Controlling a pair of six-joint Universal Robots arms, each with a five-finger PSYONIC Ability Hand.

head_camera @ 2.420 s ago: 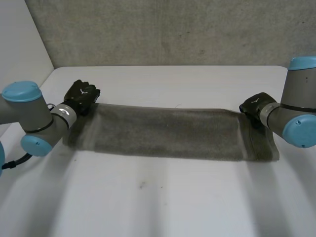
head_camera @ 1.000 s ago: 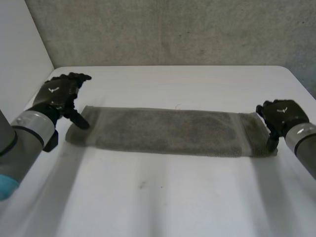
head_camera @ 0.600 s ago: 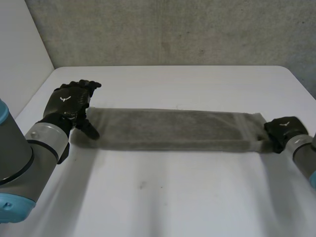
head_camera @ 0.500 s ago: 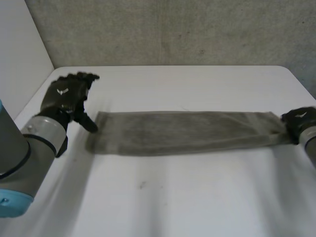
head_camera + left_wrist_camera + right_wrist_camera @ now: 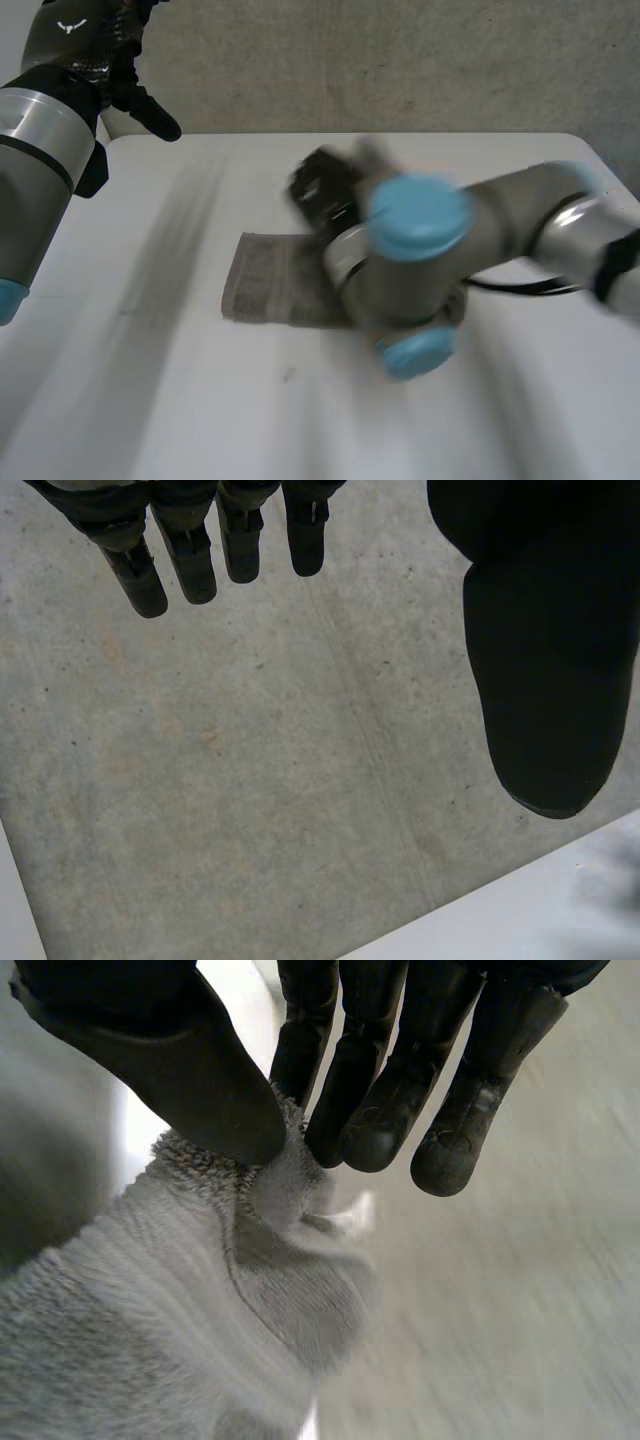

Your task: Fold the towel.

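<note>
The grey towel (image 5: 265, 290) lies near the middle of the white table (image 5: 150, 400), and its right part is hidden under my right arm (image 5: 420, 250). My right hand (image 5: 322, 185) is above the towel's far side, mid-swing. In the right wrist view my right hand (image 5: 190, 1070) pinches a bunched end of the towel (image 5: 180, 1310) between thumb and fingers, with the cloth hanging below it. My left hand (image 5: 80, 45) is raised high at the table's far left corner, away from the towel. In the left wrist view, that left hand (image 5: 545, 650) has straight fingers and holds nothing.
A grey concrete wall (image 5: 400, 60) stands behind the table, and my left hand faces that wall (image 5: 250, 760) up close. The table's right edge (image 5: 615, 165) runs beside my right arm. Bare table lies in front of the towel.
My right arm has swung left across the table, carrying the towel's right end over toward its left end. My left hand has lifted off the table and away from the towel.
</note>
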